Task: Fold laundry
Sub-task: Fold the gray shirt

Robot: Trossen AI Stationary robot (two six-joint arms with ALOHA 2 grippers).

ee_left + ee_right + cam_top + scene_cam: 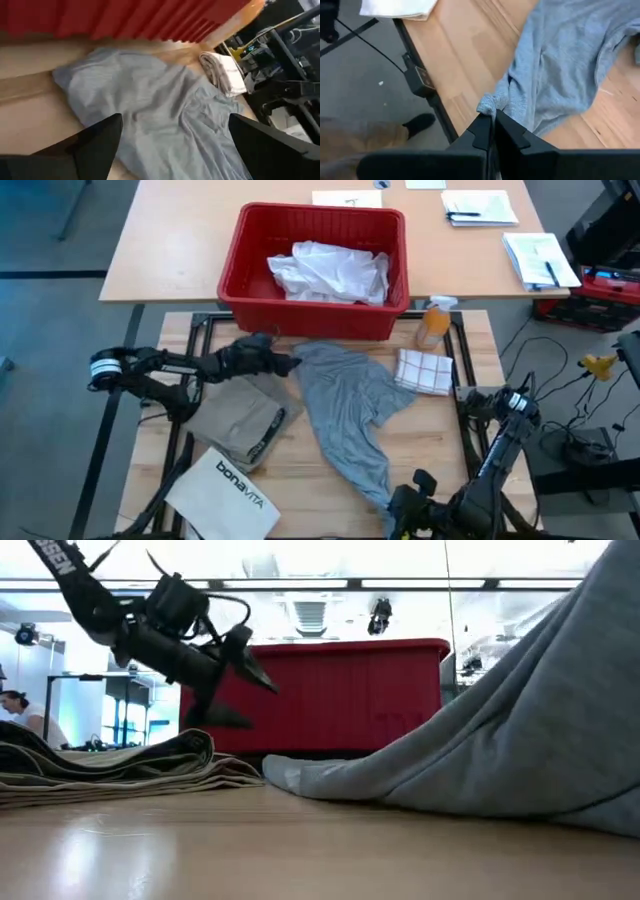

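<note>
The right gripper (pixel 492 120) is mostly cut off at the near edge of the high view; its fingers are clamped on a bunched corner of the grey T-shirt (pixel 345 405). The shirt's long axis runs diagonally across the surface (pixel 440 445) from the red basket (pixel 312 270) toward that near edge. The left gripper (pixel 285 363) hovers at the shirt's far end, fingers spread and empty, beside the folded khaki piece (pixel 240 415).

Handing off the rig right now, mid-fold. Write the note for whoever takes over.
Right gripper: shut on the grey T-shirt, pinching a bunched edge at the table's near edge.
Left gripper: open, raised over the shirt's far corner, in front of the red basket.
Khaki-tan piece: folded, lying left of the T-shirt.
White shirt: crumpled in the basket, untouched.
The checked cloth lies folded at the right.
Left: spread and fold the T-shirt, then the white shirt.
</note>
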